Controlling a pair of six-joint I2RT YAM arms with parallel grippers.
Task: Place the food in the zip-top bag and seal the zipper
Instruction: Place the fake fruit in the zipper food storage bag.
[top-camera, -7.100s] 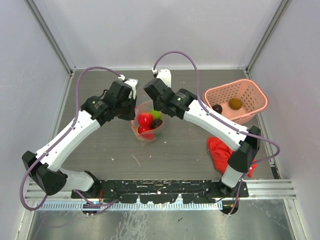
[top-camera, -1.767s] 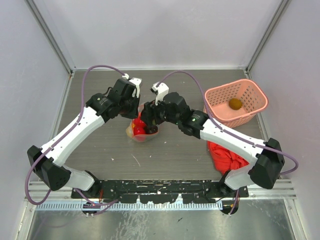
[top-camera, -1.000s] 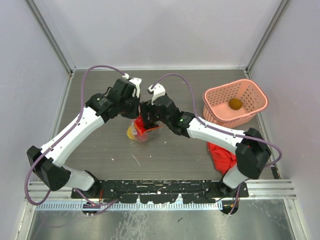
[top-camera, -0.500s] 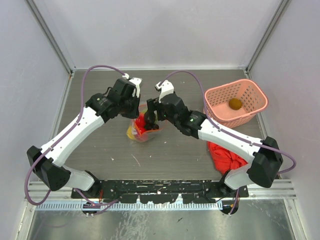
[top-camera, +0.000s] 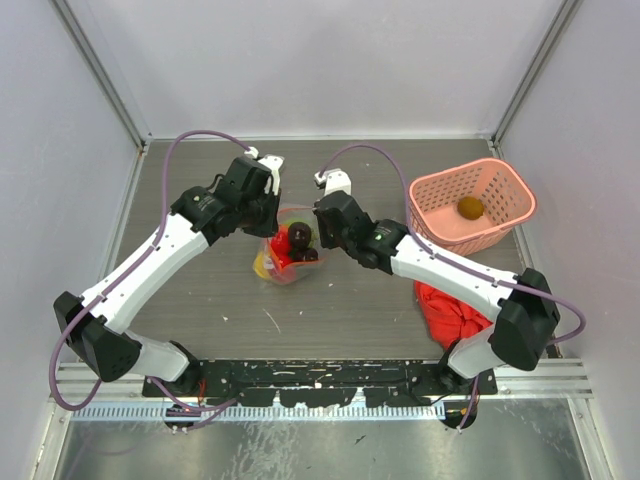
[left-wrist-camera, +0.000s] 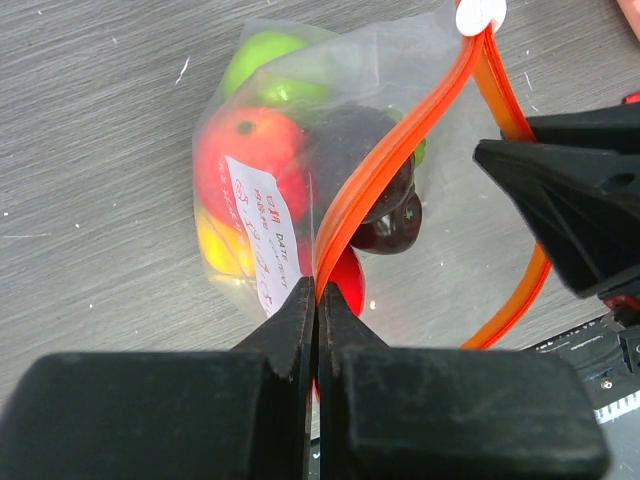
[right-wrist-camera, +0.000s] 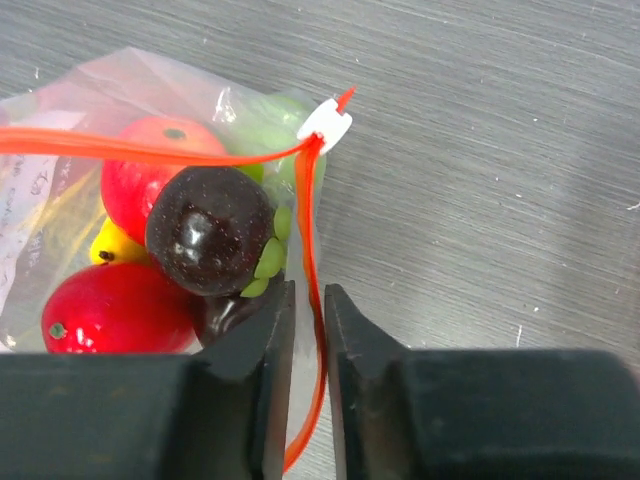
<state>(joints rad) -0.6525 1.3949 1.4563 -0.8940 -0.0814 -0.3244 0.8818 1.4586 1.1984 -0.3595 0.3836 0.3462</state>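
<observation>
Right – I'm at the bag-handling part of the job, and filling isn't finished. The zip-top bag (left-wrist-camera: 330, 60) lies on the table between my two arms with its mouth gaping, and most of the food (right-wrist-camera: 208, 230) is heaped inside: red, green, yellow and dark brown pieces. My left gripper (left-wrist-camera: 318, 295) is clamped tight on the near run of the zipper (left-wrist-camera: 400, 140). My right gripper (right-wrist-camera: 309, 295) straddles the far run just below the white slider (right-wrist-camera: 325, 125); its jaws stand narrowly apart, and I see a sliver of gap on either side of the strip, so no pinch yet.

One orange-brown fruit (top-camera: 470, 207) sits in the pink basket (top-camera: 450, 235) – it has to go in before sealing. Next, I judge, the right jaws must nip that strip squarely without catching the film or the fruit.
</observation>
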